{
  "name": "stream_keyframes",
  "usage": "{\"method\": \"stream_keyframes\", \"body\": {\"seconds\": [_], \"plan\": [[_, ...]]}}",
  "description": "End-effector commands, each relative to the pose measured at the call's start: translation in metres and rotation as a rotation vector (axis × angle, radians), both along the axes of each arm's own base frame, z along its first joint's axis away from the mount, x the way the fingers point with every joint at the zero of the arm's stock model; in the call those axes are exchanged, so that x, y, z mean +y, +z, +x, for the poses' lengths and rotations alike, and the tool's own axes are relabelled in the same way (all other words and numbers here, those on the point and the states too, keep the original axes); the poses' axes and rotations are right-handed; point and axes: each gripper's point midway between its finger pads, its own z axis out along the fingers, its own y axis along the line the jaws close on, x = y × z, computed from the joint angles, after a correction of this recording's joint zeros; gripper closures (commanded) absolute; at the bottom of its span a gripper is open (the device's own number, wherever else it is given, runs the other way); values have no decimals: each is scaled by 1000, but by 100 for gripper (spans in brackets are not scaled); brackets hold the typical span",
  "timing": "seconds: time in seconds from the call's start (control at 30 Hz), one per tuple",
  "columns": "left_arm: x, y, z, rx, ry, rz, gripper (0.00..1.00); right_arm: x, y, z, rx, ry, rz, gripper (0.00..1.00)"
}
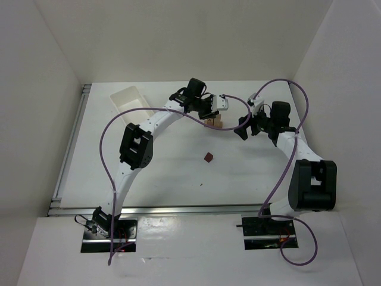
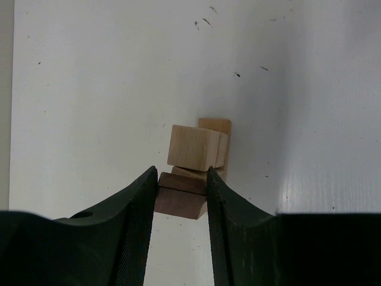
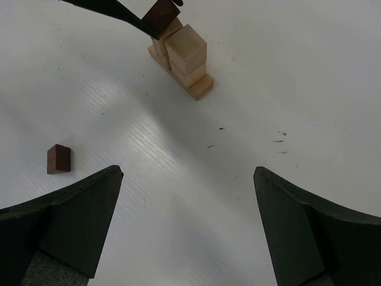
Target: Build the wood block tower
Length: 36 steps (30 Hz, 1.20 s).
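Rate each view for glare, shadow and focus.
Top external: even, soft light, tower tiny and partly hidden. Left wrist: maroon block sharp, claw fingers near-black, detail lost. Right wrist: pale glare band crosses the table.

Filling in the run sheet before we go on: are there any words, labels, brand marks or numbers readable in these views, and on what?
No text can be read in any view.
Tower, upper dark block, loose dark block: bare wood, no print.
Tray and table: plain white; the table has only small dark specks.
Arms: no legible marking; any label is too small to tell.
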Motion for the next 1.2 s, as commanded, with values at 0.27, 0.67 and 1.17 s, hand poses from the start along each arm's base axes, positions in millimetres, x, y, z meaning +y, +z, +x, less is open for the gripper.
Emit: {"method": "stream_keyframes", "body": {"seconds": [0.27, 0.67, 1.17], "plan": [[-8, 31, 3, -54, -37, -67, 68, 2, 16, 8, -43, 25, -3, 0], [-9, 25, -4, -34, -70, -63, 67, 2, 15, 9, -34, 25, -2, 0], [-5, 17, 2, -46, -47, -37, 56, 2, 12, 7, -21, 29, -7, 0]]}}
